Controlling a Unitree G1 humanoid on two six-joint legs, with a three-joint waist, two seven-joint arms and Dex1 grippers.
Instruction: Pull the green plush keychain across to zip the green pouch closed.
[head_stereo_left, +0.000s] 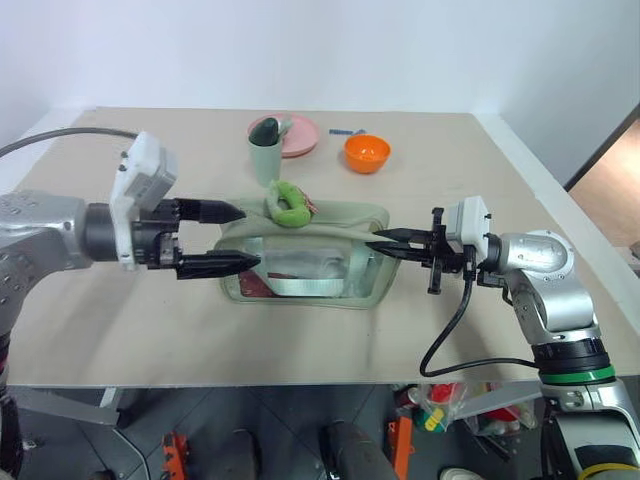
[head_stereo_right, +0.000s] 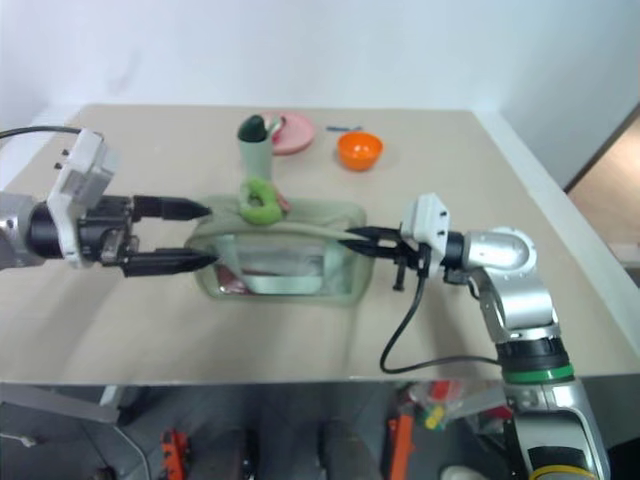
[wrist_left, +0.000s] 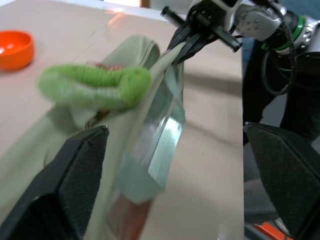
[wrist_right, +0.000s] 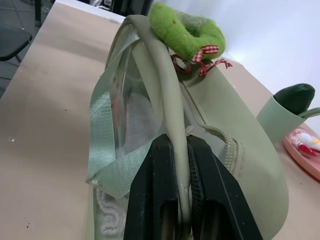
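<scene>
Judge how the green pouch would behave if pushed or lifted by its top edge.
The green pouch probably flexes: its edge bends where the right gripper pinches it. The clear front panel looks creased, so likely soft. Its boxy base suggests it slides, not rolls.

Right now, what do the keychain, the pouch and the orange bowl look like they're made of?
The green plush keychain: fuzzy pile fabric, matte, with a red checked ribbon. The green pouch: smooth matte sage material, perhaps soft rubbery plastic or coated fabric, creasing softly; its front panel is clear glossy plastic with reflections. The orange bowl: likely hard plastic, smooth with a slight sheen.
</scene>
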